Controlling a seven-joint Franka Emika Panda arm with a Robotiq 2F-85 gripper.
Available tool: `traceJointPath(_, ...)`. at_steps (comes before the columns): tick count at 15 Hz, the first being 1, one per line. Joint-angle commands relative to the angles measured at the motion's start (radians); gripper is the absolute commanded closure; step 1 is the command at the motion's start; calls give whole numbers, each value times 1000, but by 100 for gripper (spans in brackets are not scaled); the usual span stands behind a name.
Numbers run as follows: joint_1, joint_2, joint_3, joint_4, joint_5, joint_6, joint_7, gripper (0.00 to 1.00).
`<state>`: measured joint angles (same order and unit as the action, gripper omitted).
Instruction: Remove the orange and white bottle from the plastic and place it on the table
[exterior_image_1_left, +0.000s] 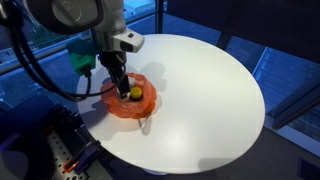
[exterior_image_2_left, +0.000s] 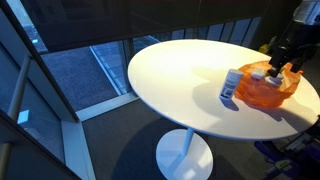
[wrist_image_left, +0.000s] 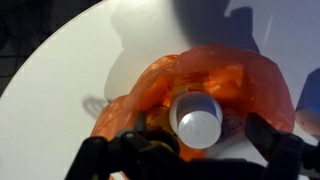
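In the wrist view the orange and white bottle stands upright in the orange-red plastic bag, its white cap facing the camera. My gripper is open, with one finger on each side of the bottle and a gap left at the right finger. In both exterior views the gripper reaches down into the bag. The bag sits near the edge of the round white table. The gripper hides the bottle in an exterior view.
A small yellow-topped item lies in the bag beside the gripper. A pale whitish bottle stands on the table right against the bag. The table edge is close to the bag. Dark glass walls surround the table.
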<state>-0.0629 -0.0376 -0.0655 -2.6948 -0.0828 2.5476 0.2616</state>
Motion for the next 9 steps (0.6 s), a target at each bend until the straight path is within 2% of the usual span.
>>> traceJointPath(1,-13,26,-9,1,-26,47,-59,0)
traceJointPath(5,-8,50,-9,-3,-45,97,-80,0)
traceJointPath(9,-4,74,-12,-8,-113,146,-63,0)
